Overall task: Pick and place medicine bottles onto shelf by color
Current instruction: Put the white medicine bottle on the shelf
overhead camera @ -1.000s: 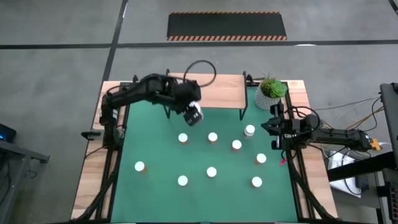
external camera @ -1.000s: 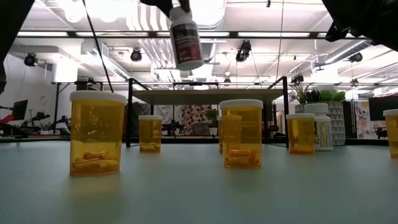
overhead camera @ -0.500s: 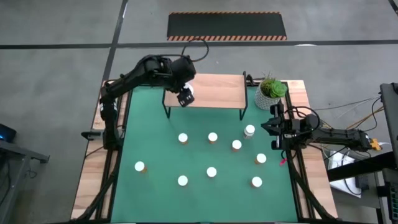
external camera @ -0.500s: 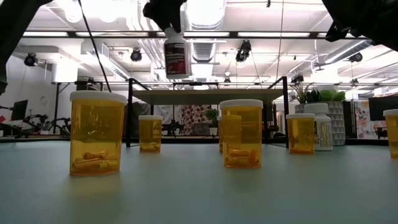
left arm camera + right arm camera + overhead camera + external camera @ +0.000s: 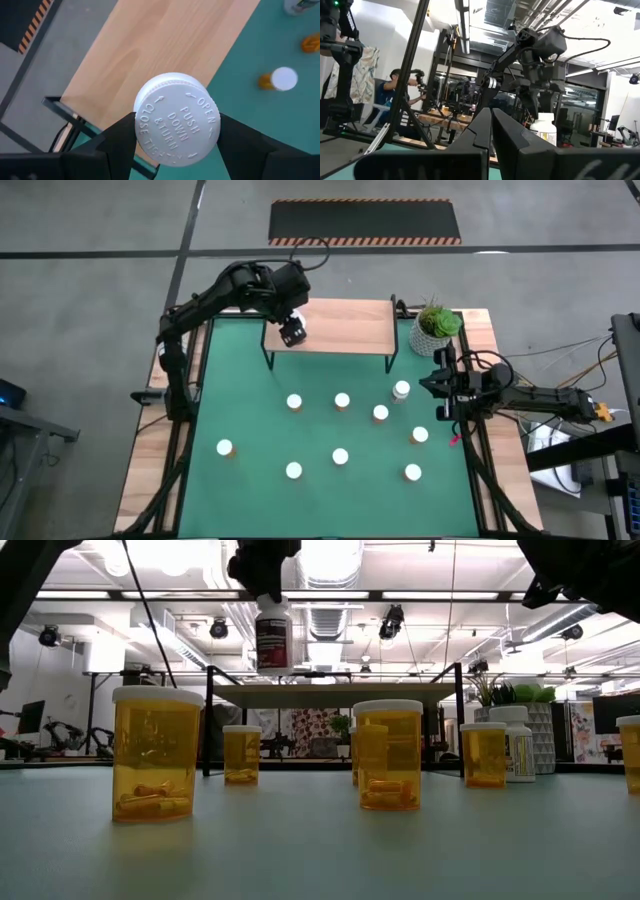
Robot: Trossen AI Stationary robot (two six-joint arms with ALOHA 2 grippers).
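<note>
Dark-labelled, white-capped medicine bottle (image 5: 272, 635): hung upright above the left end of the low light-wood shelf on black metal legs (image 5: 340, 327), clamped by its cap between the left gripper's (image 5: 176, 131) fingers. Orange white-capped bottles (image 5: 156, 753): stood scattered on the green mat (image 5: 250, 420), nearer. Right gripper (image 5: 489, 125): fingers pressed together, empty, at the mat's right edge.

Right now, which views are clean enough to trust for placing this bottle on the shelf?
High view: even light, shelf sharp. Low view: ceiling lamps glare behind the held bottle, near orange bottle distorted large. Left wrist view: cap crisp in the left hand, mat bottles soft.
</note>
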